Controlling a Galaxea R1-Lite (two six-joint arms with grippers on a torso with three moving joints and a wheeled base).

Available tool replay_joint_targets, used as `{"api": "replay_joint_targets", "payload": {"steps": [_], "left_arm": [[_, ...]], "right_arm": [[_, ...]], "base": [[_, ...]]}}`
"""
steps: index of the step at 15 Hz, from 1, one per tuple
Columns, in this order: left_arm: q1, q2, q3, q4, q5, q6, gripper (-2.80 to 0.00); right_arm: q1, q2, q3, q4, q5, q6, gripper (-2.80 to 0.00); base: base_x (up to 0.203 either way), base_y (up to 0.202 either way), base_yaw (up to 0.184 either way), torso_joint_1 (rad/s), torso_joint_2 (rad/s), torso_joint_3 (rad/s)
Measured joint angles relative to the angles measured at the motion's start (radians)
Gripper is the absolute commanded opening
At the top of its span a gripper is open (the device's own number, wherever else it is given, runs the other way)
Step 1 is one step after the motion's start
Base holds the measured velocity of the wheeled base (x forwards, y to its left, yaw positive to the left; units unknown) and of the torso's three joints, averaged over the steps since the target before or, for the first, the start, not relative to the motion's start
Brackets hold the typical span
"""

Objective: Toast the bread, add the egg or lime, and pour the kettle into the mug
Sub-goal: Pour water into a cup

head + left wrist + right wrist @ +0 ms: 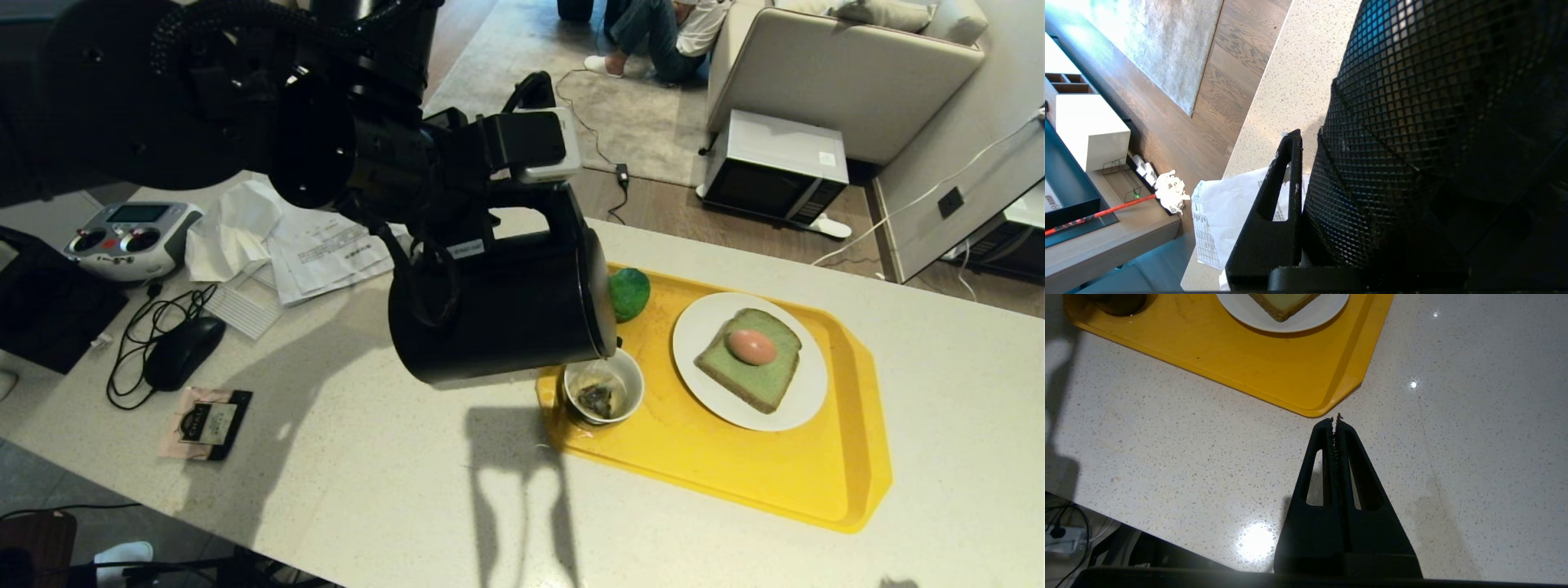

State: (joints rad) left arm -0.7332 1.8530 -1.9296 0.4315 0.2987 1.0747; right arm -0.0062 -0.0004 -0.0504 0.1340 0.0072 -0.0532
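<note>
While the kettle [498, 318] tips, the mug [603, 394] holds a teabag [597, 399].

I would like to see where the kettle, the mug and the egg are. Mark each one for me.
kettle [498, 322]: head view, on its black side wall.
mug [630, 381]: head view, on the white inner wall near the rim.
egg [751, 346]: head view, on the middle of its shell.

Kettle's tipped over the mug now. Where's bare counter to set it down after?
Bare counter lies in front of the yellow tray, between the tea packet and the tray's near edge. Right of the tray is bare too. Crowded: mouse, cables and papers at left; mug, lime and plate fill the tray.
</note>
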Motion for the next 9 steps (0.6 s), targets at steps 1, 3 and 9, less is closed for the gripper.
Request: {"api": "replay_joint_targets", "payload": {"steps": [1,3,9], "left_arm": [[0.000,0.000,0.000,0.000,0.000,0.000,-2.80],[-0.002,0.000,0.000,-0.002,0.000,-0.001,-2.80],[-0.002,0.000,0.000,-0.004,-0.001,0.000,-2.80]], "right_arm": [[0.000,0.000,0.000,0.000,0.000,0.000,-2.80],[0.000,0.000,0.000,0.000,0.000,0.000,-2.80],[0.000,0.000,0.000,0.000,0.000,0.000,-2.80]], "base": [[0.000,0.000,0.000,0.000,0.00,0.000],[0.000,0.000,0.000,0.000,0.00,0.000],[0.000,0.000,0.000,0.000,0.00,0.000]]}}
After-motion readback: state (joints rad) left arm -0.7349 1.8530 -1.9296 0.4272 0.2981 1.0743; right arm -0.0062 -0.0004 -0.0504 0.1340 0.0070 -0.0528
